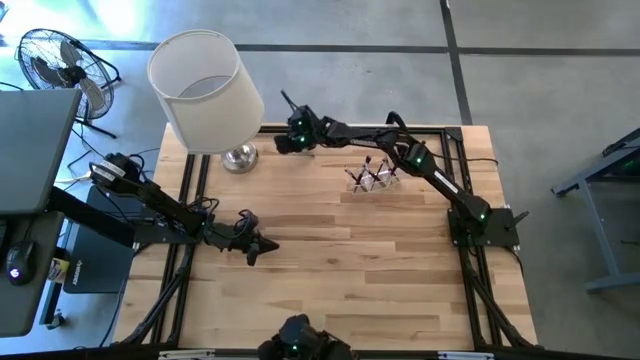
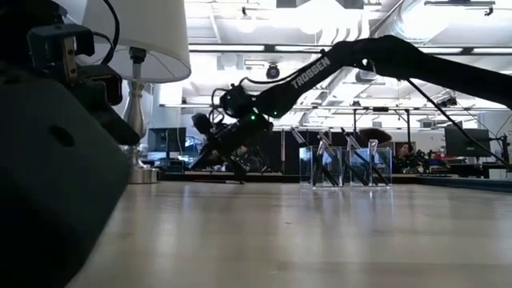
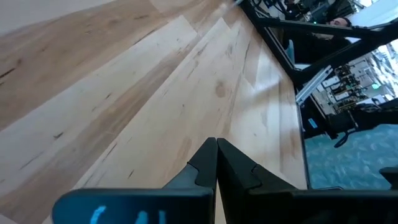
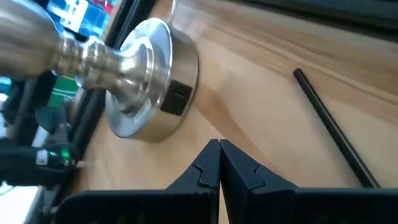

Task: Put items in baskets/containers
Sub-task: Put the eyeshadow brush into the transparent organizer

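Just beside right gripper point(image 4: 219, 163): loose brush point(image 4: 336, 129).

A robotics lab or workshop; concrete floor point(image 1: 540, 90), exposed ceiling ducts point(image 2: 448, 16), monitors point(image 2: 468, 142) behind the workbench point(image 1: 350, 260).

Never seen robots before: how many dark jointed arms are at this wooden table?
2. The left gripper, shut, is over bare wood at the left of the table; the right gripper, shut, is by the silver metal lamp base. None seems hidden.
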Robot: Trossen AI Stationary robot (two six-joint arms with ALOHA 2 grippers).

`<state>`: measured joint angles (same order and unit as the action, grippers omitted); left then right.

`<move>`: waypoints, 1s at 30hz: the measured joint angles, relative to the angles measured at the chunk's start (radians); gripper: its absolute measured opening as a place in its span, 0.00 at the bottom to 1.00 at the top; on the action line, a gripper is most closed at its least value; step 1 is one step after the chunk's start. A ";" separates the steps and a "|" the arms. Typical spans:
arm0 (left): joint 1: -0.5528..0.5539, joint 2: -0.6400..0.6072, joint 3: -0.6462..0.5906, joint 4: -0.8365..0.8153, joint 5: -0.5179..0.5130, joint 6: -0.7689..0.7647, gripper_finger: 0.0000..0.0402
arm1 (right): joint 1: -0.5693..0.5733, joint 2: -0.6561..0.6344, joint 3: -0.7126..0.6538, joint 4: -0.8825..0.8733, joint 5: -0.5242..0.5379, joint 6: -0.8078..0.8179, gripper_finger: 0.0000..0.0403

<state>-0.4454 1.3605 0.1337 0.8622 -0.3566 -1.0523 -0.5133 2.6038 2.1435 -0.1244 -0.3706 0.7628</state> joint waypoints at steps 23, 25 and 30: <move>0.000 0.000 0.000 0.005 0.033 -0.030 0.00 | -0.039 0.008 0.000 0.104 -0.479 0.279 0.00; 0.000 0.000 0.000 0.003 0.032 -0.030 0.00 | -0.047 0.010 0.000 0.242 -0.502 0.347 0.00; 0.000 0.000 0.000 0.002 0.003 -0.003 0.00 | -0.058 0.009 0.004 0.678 -0.389 0.670 0.00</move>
<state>-0.4454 1.3605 0.1337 0.8642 -0.3535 -1.0555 -0.5712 2.6131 2.1472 0.5538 -0.7595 1.4324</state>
